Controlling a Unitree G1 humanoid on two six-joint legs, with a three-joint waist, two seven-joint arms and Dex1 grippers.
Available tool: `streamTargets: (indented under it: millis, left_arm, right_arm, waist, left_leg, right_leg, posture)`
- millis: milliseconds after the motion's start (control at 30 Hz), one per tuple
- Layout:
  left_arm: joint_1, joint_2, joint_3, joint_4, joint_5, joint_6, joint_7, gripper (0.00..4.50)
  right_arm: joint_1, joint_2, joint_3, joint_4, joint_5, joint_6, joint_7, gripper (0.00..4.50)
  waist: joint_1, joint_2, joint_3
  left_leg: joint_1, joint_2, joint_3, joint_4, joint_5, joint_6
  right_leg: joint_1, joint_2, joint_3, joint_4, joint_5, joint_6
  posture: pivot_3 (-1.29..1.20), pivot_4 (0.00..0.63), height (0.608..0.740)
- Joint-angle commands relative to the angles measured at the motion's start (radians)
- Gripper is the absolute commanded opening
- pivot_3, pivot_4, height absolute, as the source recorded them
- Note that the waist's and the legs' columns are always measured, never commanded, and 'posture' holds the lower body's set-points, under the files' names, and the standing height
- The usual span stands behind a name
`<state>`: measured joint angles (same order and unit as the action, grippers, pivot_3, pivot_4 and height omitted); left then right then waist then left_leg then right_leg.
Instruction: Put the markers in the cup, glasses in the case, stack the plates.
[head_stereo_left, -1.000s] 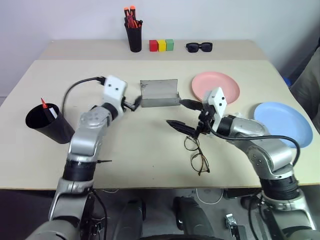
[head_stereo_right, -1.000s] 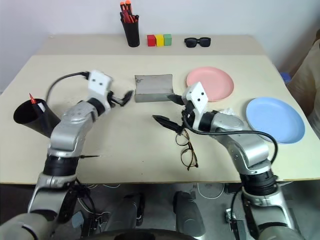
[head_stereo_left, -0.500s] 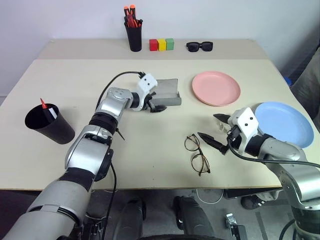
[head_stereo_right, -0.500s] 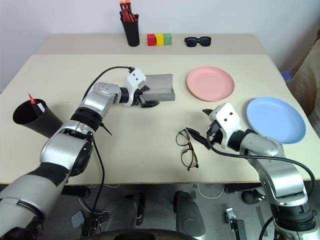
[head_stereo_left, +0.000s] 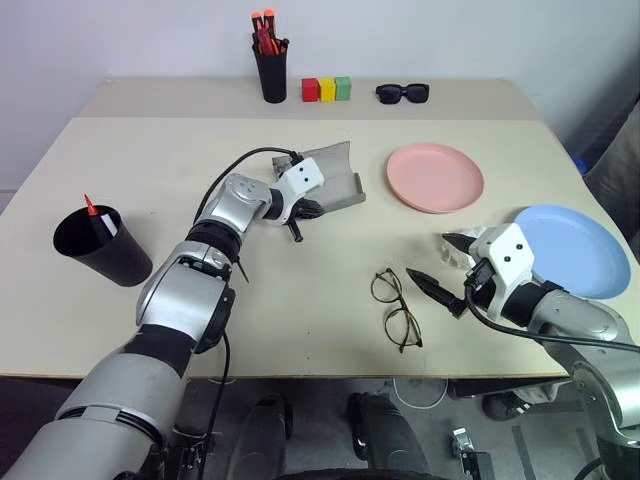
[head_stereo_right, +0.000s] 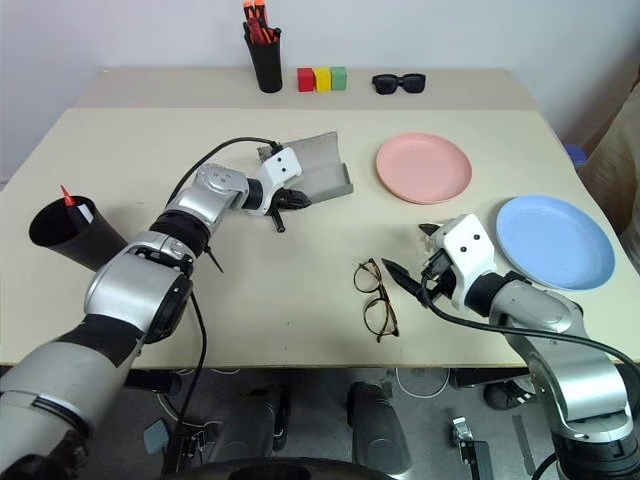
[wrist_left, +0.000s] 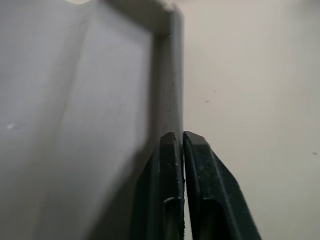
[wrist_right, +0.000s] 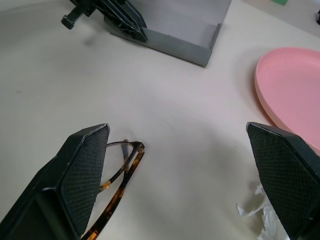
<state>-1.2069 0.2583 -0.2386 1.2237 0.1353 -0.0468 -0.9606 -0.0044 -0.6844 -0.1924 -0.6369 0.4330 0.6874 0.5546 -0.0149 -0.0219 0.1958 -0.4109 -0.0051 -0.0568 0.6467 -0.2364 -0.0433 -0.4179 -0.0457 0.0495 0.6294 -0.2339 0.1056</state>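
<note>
The grey case (head_stereo_left: 335, 180) lies open at mid-table, slightly askew. My left gripper (head_stereo_left: 308, 209) is shut, its fingertips (wrist_left: 172, 150) pinching the case's front wall near its left end. The wire-framed glasses (head_stereo_left: 396, 310) lie on the table in front of the case. My right gripper (head_stereo_left: 440, 262) hangs open just right of them, holding nothing. Its fingers (wrist_right: 75, 175) frame empty table beside the glasses (wrist_right: 122, 167). Red and white markers (head_stereo_left: 95, 213) stand in the black cup (head_stereo_left: 105, 250) at the left. The pink plate (head_stereo_left: 435, 178) and blue plate (head_stereo_left: 575, 248) lie apart on the right.
At the table's back stand a black pen holder (head_stereo_left: 268, 70) with orange-capped pens, three coloured blocks (head_stereo_left: 327, 89) and dark sunglasses (head_stereo_left: 402, 93). A scrap of white tissue (wrist_right: 260, 212) lies by my right gripper.
My left gripper reached the case's left end and then shut; the case has turned a little. My right gripper drew back to the right, away from over the glasses.
</note>
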Motion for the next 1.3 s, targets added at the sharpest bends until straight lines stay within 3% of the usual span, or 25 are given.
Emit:
streamTargets:
  millis: [33,133,233,433,667,767,833,1133,1300]
  left_arm:
    - [0.030,0.048,0.033,-0.090,-0.028,-0.066,-0.079,0.04]
    - [0.157,0.138,0.024,-0.315,-0.091,-0.074,-0.326,0.04]
    - [0.280,0.215,0.020,-0.578,-0.154,0.045,-0.462,0.04]
    - [0.461,0.313,-0.010,-0.967,-0.183,0.263,-0.495,0.04]
    - [0.498,0.322,-0.038,-1.052,-0.187,0.356,-0.471,0.04]
    - [0.497,0.319,-0.039,-1.058,-0.196,0.370,-0.457,0.92]
    - [0.502,0.314,-0.029,-1.067,-0.207,0.359,-0.442,1.84]
    - [0.602,0.356,0.092,-1.256,-0.337,0.431,-0.360,1.84]
    - [0.758,0.399,0.187,-1.453,-0.450,0.502,-0.310,1.84]
  right_arm:
    - [-0.019,-0.010,-0.018,-0.052,0.028,0.012,0.005,4.50]
    - [-0.039,-0.019,-0.006,-0.048,0.048,0.043,0.012,4.50]
    - [-0.057,-0.020,-0.005,-0.038,0.080,0.077,0.021,4.50]
    - [-0.083,-0.026,0.008,-0.034,0.137,0.147,0.028,4.50]
    - [-0.082,-0.034,0.016,-0.024,0.158,0.211,0.022,4.50]
    - [-0.091,-0.047,0.005,-0.028,0.188,0.294,0.005,4.50]
    - [-0.104,-0.043,-0.018,-0.021,0.235,0.363,-0.003,4.50]
    - [-0.164,0.023,-0.097,0.014,0.415,0.607,-0.092,4.50]
    - [-0.195,0.050,-0.077,0.056,0.432,0.694,-0.138,4.50]
  waist:
    - [-0.002,0.000,0.000]
    - [-0.008,0.001,0.000]
    - [-0.003,0.001,0.000]
    - [0.008,0.001,0.000]
    - [0.002,0.001,0.000]
    - [0.001,0.001,0.000]
    - [0.001,0.001,0.000]
    - [0.000,0.002,0.000]
    - [-0.003,0.002,0.000]
  left_leg:
    - [0.000,0.000,0.000,0.000,0.000,0.000]
    - [0.000,0.001,0.000,-0.001,0.000,0.000]
    - [0.001,0.002,0.001,-0.001,0.000,0.000]
    - [0.000,0.002,0.000,0.002,0.000,0.000]
    - [0.001,0.002,0.000,0.002,0.000,0.000]
    - [0.001,0.002,0.000,0.002,0.000,0.000]
    - [0.001,0.002,0.000,0.002,0.000,0.000]
    - [0.001,0.003,0.000,0.001,0.000,0.000]
    - [0.001,0.003,0.000,0.001,0.000,0.000]
  right_leg:
    - [0.000,0.000,0.000,0.000,0.000,0.000]
    - [-0.001,0.000,0.000,0.001,0.000,0.000]
    - [-0.001,0.000,0.001,0.001,0.000,-0.001]
    - [0.001,-0.001,0.001,0.000,-0.002,-0.005]
    - [0.002,0.000,0.000,0.001,-0.002,-0.005]
    - [0.002,0.000,0.001,0.001,-0.002,-0.005]
    - [0.002,0.000,0.000,0.001,-0.002,-0.005]
    - [0.001,0.000,0.001,0.001,-0.002,-0.004]
    - [0.001,0.000,0.001,0.001,-0.002,-0.004]
  posture:
    - [0.00,0.150,0.740]
    - [0.00,0.150,0.740]
    - [0.00,0.150,0.740]
    - [0.00,0.150,0.740]
    - [0.00,0.150,0.740]
    - [0.00,0.150,0.740]
    - [0.00,0.150,0.740]
    - [0.00,0.150,0.740]
    - [0.00,0.150,0.740]
